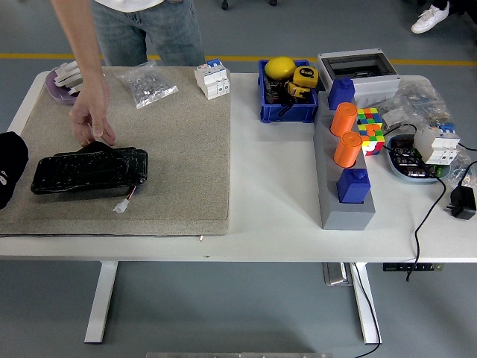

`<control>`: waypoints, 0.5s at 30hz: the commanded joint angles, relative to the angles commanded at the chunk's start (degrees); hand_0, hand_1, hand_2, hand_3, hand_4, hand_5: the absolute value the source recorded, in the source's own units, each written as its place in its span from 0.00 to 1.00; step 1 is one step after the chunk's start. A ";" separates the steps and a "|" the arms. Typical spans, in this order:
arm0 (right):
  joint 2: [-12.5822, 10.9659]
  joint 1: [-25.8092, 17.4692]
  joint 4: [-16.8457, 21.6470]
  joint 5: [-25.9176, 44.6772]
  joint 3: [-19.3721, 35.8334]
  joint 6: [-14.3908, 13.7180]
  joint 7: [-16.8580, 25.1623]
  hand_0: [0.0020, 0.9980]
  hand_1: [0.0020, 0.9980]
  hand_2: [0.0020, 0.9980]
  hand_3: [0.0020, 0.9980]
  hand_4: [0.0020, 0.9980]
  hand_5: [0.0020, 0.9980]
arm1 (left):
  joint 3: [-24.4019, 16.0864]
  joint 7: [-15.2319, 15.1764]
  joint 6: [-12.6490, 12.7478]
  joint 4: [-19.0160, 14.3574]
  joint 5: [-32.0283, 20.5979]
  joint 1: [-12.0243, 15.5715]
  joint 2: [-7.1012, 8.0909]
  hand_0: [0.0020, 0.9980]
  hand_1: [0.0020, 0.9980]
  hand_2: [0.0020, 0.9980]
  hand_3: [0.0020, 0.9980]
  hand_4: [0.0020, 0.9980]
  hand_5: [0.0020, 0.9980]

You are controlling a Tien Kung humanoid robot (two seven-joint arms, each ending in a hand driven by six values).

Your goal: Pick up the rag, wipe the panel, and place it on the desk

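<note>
Black panel flat on beige mat; person's hand just above its far edge, fingers loosely curled, empty; left hand at mat's left edge, grip indiscernible.

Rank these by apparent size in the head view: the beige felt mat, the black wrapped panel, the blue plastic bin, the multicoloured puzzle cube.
1. Beige felt mat, largest by far.
2. Black wrapped panel.
3. Blue plastic bin; it sits farther from the camera, so this gap is less sure.
4. Multicoloured puzzle cube, smallest.

Black panel, beige mat, blue bin, 2 orange cylinders, white table
</note>
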 joint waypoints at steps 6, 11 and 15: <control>0.07 0.15 -0.02 -0.06 0.10 -0.05 0.00 0.72 0.63 0.71 0.69 1.00 0.51 | 3.21 -5.78 1.30 4.48 -3.06 -1.42 0.59 0.22 0.18 0.53 0.56 0.51 0.01; 0.10 0.21 -0.05 -0.06 0.16 -0.10 0.01 0.72 0.63 0.71 0.69 1.00 0.51 | 4.80 -6.64 0.74 5.30 -3.59 -1.87 0.64 0.25 0.26 0.54 0.56 0.53 0.02; 0.13 0.21 -0.09 -0.03 0.16 -0.11 0.00 0.72 0.63 0.71 0.69 1.00 0.51 | 5.61 -6.83 0.00 5.35 -3.27 -2.09 0.60 0.29 0.43 0.54 0.56 0.55 0.03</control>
